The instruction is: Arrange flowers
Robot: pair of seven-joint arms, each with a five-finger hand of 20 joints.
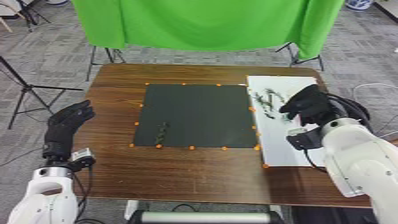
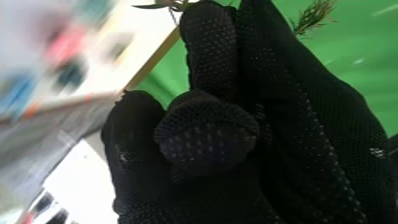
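Observation:
In the head view my right hand (image 1: 306, 105) is above the white sheet (image 1: 282, 152), beside thin green sprigs (image 1: 267, 102) lying on it. In the right wrist view the thumb of my right hand (image 2: 206, 135) is bent in against the fingers. A feathery green sprig (image 2: 314, 16) sticks out past one side of them, and a small leafy bit (image 2: 163, 6) shows by the fingertips; the stem between is hidden. My left hand (image 1: 69, 125) rests off the left side of the dark board (image 1: 200, 112), fingers relaxed. One green stem (image 1: 163, 133) lies on that board, lower left.
Orange dots (image 1: 192, 147) run along the edges of the dark board and beside the white sheet. Both lie on the brown wooden table (image 1: 178, 175). A green cloth (image 1: 204, 25) hangs beyond the far edge, and stands with tripod legs (image 1: 29, 87) are around the table.

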